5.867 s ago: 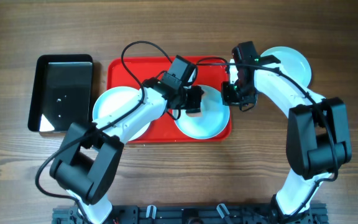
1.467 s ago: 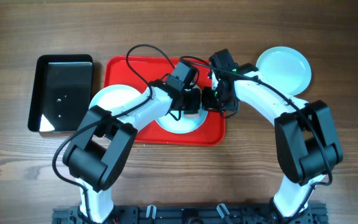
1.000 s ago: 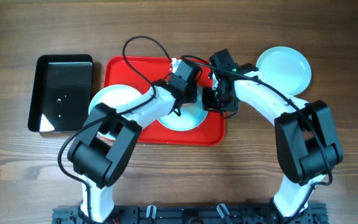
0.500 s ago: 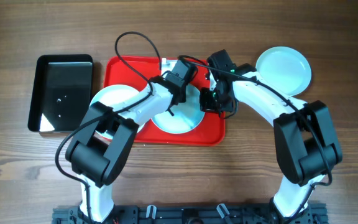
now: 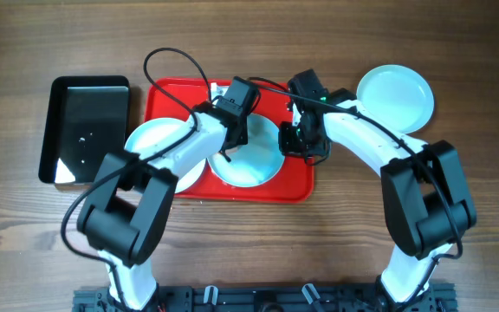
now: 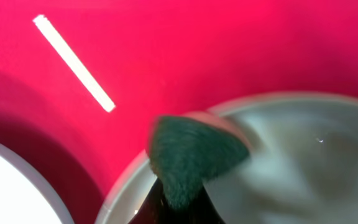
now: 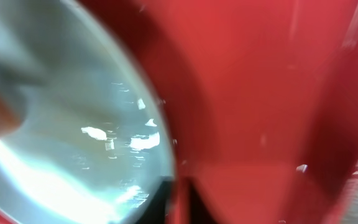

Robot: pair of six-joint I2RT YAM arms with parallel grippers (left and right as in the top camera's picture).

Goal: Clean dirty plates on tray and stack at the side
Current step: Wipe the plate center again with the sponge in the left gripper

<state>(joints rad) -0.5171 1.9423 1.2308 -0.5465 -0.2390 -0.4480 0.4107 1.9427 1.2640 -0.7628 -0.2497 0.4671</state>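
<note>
On the red tray [image 5: 167, 95], left claw [image 5: 230, 146] pinches a green sponge [image 6: 191, 155] on the plate [image 5: 254, 169]; right claw [image 5: 297, 147] unclear.

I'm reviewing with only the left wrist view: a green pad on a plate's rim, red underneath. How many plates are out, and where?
Observer: Three. The middle plate, under your green pad, lies on the tray. A second plate overlaps the tray's left edge. A third plate sits on the table, far right.
Operator: And the right arm?
Observer: The right end effector is at the middle plate's right rim. I can't tell whether it grips.
</note>
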